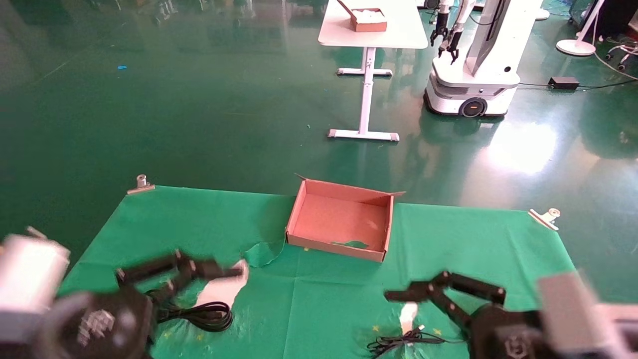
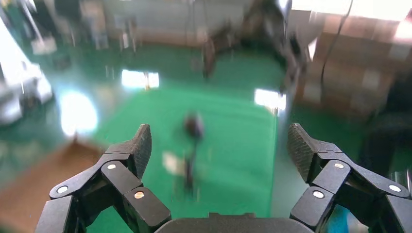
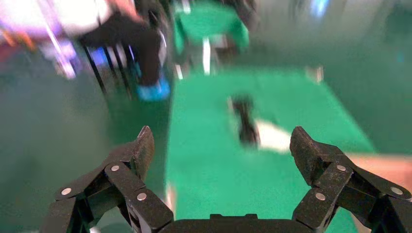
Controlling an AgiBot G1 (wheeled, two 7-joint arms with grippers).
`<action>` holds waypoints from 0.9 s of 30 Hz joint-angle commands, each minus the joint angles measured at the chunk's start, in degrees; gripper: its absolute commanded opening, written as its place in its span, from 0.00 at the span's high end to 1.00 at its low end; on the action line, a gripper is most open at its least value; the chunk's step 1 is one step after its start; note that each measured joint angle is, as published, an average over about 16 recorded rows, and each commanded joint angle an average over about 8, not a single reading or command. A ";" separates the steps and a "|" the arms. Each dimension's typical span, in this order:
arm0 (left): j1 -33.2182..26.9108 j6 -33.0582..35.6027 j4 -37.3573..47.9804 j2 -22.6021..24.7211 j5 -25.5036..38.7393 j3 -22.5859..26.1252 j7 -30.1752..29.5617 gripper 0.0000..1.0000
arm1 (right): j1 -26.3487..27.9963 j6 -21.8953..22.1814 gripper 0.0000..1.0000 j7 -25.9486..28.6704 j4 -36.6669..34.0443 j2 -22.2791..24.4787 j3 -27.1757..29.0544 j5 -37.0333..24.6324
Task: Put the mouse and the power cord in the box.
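Box (image 1: pixel 340 219) sits empty, mid-table. Both grippers, left (image 1: pixel 209 276) and right (image 1: pixel 423 294), are spread wide; cord (image 1: pixel 199 314) should be gripped across bunched loops (mouse unclear).

Box (image 1: pixel 344 220) at table's (image 1: pixel 324 309) far-centre edge, power cord (image 1: pixel 202 315) near-left, thin cable (image 1: pixel 398 342) near-right — both outside box.

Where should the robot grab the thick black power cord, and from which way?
Probably across the bunched loops of the power cord, coming straight down from above. The loops lie flat on the green cloth in one bundle, so open fingers can straddle it. The left gripper is nearest, open.
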 commanded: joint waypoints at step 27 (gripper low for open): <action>-12.01 -17.93 7.75 20.40 76.28 24.03 -11.50 0.00 | 1.06 3.52 0.00 1.91 1.65 0.27 -5.01 -15.27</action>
